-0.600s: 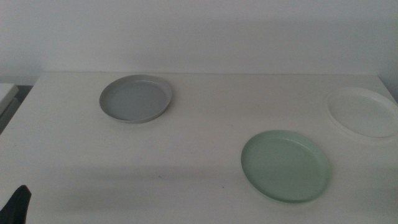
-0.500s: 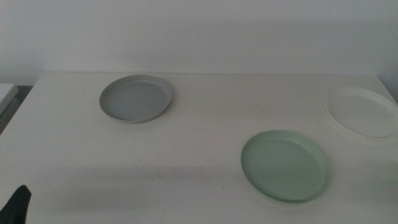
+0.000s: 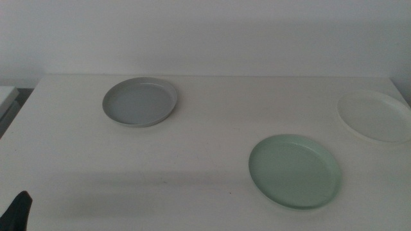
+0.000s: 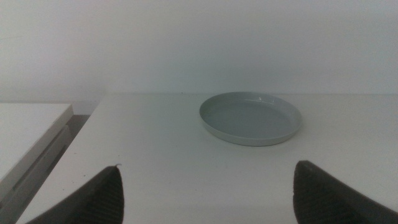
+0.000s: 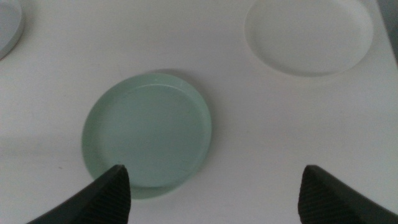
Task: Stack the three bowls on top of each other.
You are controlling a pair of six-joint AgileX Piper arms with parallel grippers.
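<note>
Three bowls sit apart on the white table point(image 3: 212, 135). The grey bowl point(image 3: 140, 102) is at the back left, the pale mint green bowl point(image 3: 295, 171) at the front right, and the white bowl point(image 3: 374, 115) at the far right edge. My left gripper point(image 4: 208, 199) is open and empty, low at the table's front left corner, facing the grey bowl point(image 4: 250, 117) from a distance. Only a dark tip of that left gripper point(image 3: 18, 212) shows in the middle view. My right gripper point(image 5: 214, 196) hangs open, raised in front of the green bowl point(image 5: 146, 134), with the white bowl point(image 5: 309, 34) beyond it.
A separate white surface point(image 4: 25, 124) stands beside the table's left edge, with a dark gap between them. A plain wall rises behind the table. A sliver of the grey bowl point(image 5: 7, 25) shows at the corner of the right wrist view.
</note>
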